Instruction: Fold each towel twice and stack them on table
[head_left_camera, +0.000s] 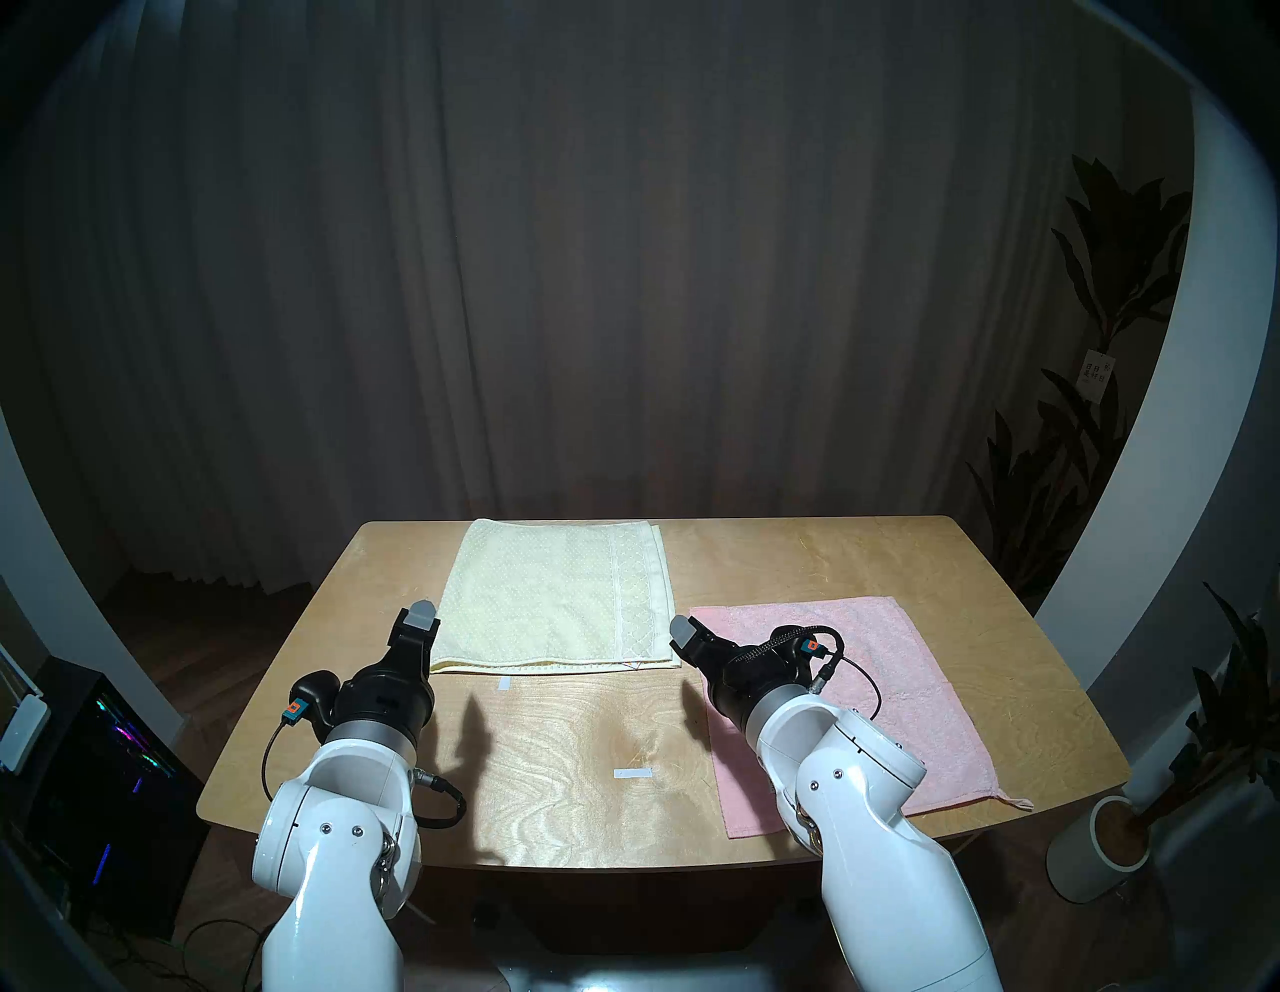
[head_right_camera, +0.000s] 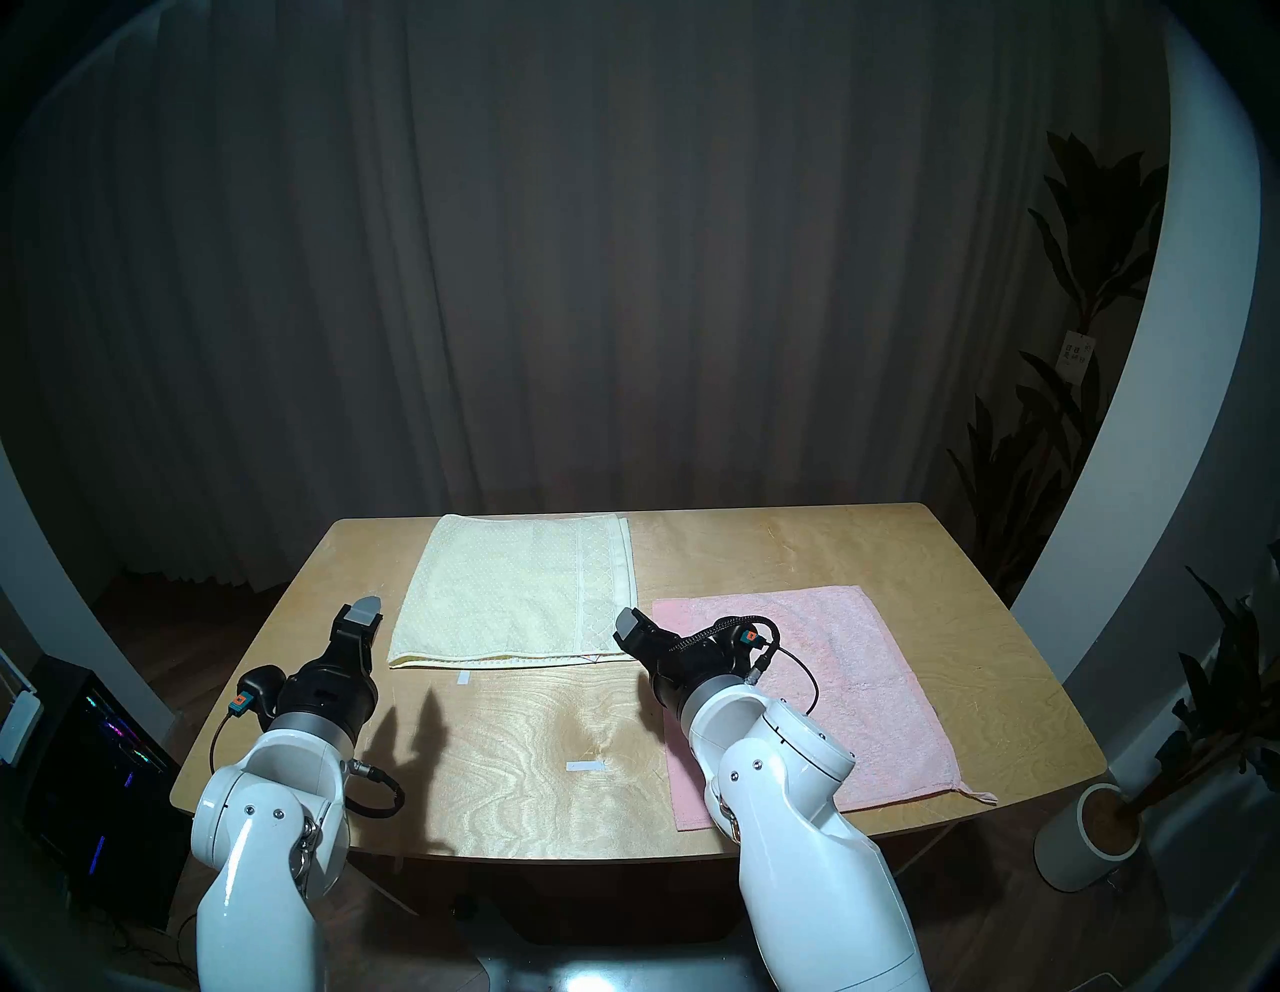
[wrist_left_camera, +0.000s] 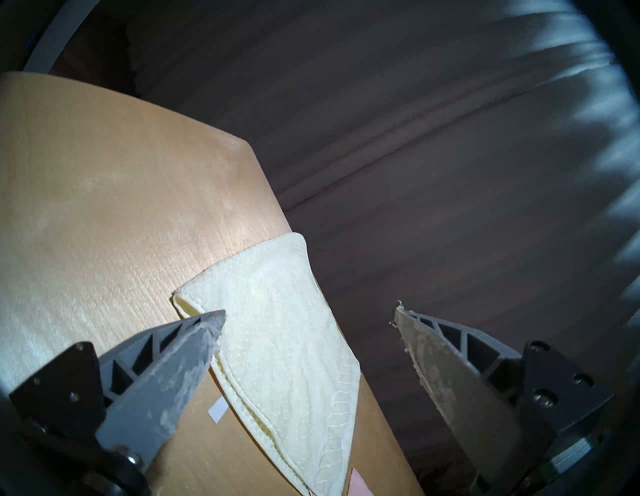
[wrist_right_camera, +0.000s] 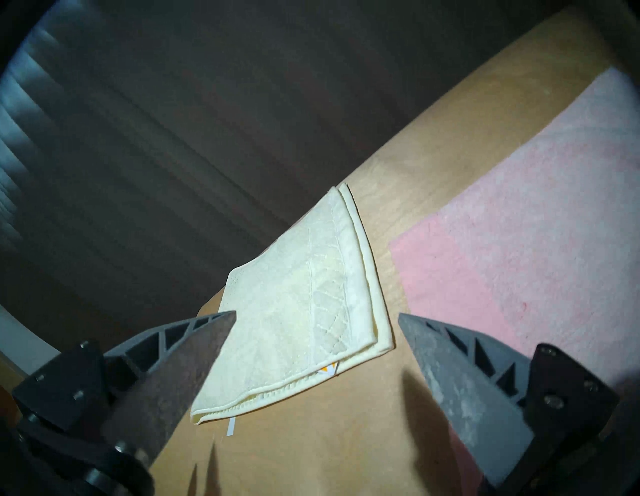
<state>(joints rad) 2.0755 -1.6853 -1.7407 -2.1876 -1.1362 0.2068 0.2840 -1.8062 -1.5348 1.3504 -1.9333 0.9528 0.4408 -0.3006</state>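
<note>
Both pincers, left (head_left_camera: 421, 618) and right (head_left_camera: 682, 632), gape empty. Pinch the yellow towel (head_left_camera: 554, 599)'s near corners together, carry them to its far edge on the counter (head_left_camera: 589, 734).

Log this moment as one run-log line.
cream towel: folded once | pink towel: flat, unfolded | left gripper: open, empty | right gripper: open, empty
</note>
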